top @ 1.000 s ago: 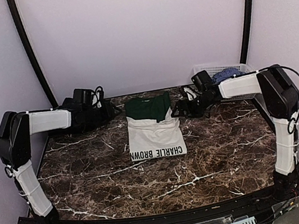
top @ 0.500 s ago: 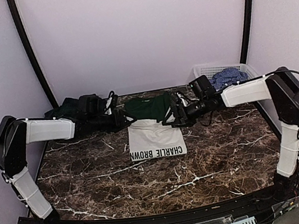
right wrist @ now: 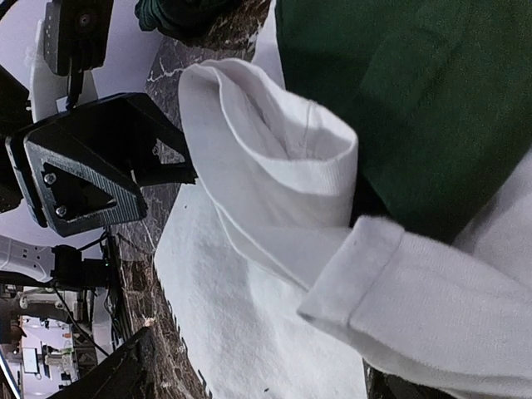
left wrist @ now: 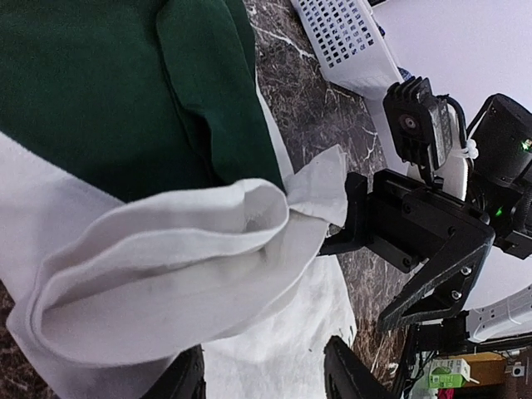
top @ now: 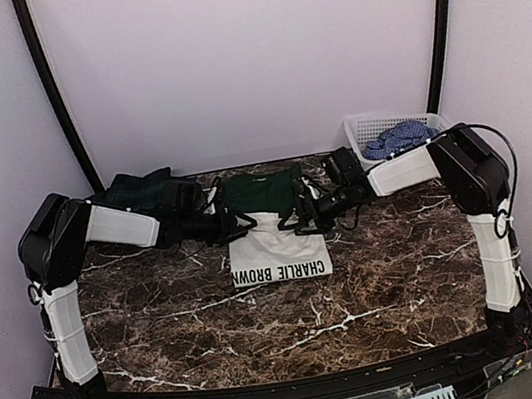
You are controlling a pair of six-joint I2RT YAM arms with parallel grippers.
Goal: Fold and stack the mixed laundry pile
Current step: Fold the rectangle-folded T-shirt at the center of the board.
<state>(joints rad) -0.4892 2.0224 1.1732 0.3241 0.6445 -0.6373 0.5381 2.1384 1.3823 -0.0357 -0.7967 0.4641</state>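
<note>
brings the left gripper (top: 240, 226) and right gripper (top: 295, 223) in from the sides over the green-and-white charlie brown shirt (top: 276, 250), far-centre on the marble table (top: 163, 317), each at a lifted white sleeve (left wrist: 166, 274), cannot tell whether clamped, so likely starts the sleeve fold.

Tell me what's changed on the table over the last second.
Both arms swung inward: the left gripper and right gripper now nearly meet over the white and green shirt, each pulling a white sleeve across it. The shirt's printed hem, the basket and the blue check shirt in it stayed put.
</note>
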